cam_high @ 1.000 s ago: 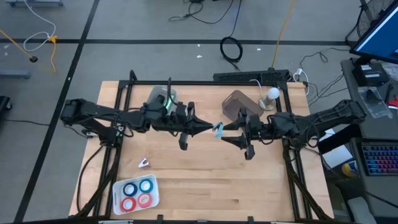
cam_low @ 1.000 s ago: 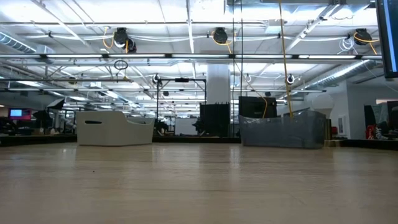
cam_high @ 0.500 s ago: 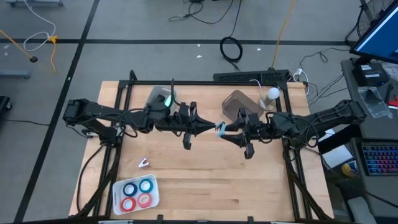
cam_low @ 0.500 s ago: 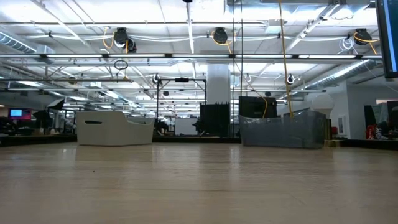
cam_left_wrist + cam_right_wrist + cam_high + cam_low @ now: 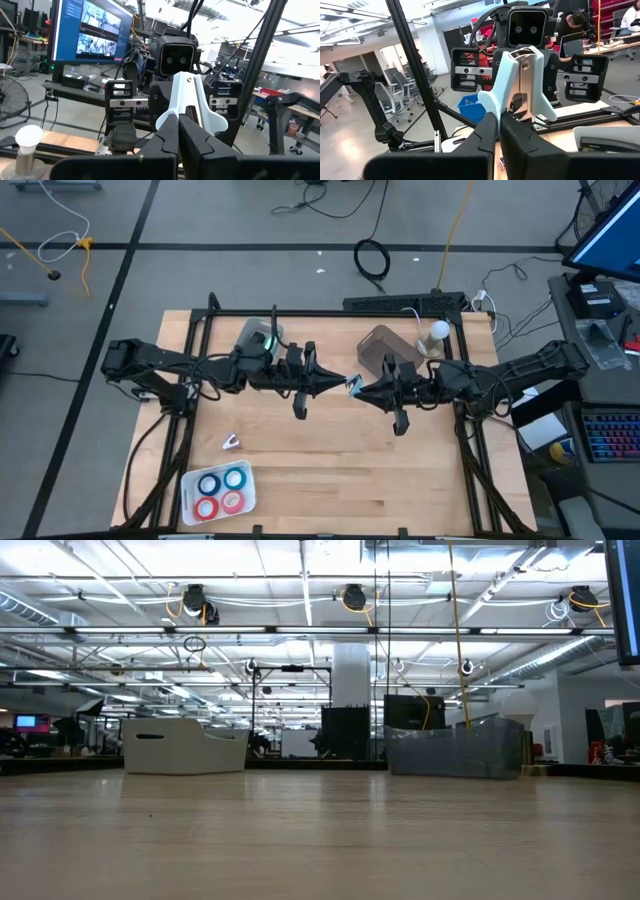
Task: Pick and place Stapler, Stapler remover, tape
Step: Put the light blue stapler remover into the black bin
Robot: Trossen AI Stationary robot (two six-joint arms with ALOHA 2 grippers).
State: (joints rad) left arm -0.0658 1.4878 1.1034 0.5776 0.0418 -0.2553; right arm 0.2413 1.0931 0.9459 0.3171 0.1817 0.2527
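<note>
Two claws, the left claw point(image 5: 335, 383) and the right claw point(image 5: 362, 389), both grip one pale blue staple remover point(image 5: 352, 385) above the tabletop point(image 5: 330, 480) middle. It looks light, stiff and slippery; hold its wings. Four tape rolls point(image 5: 220, 491), two blue, two red, lie near-left in one tray point(image 5: 250, 498).

Pale plastic stapler remover point(image 5: 189, 102) with shiny metal centre, matt wooden table point(image 5: 330, 470)

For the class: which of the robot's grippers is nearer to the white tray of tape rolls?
The left. The left gripper is up and to the right of the tray in the high view; the right gripper sits just beyond it, farther right, both pinching a staple remover.
</note>
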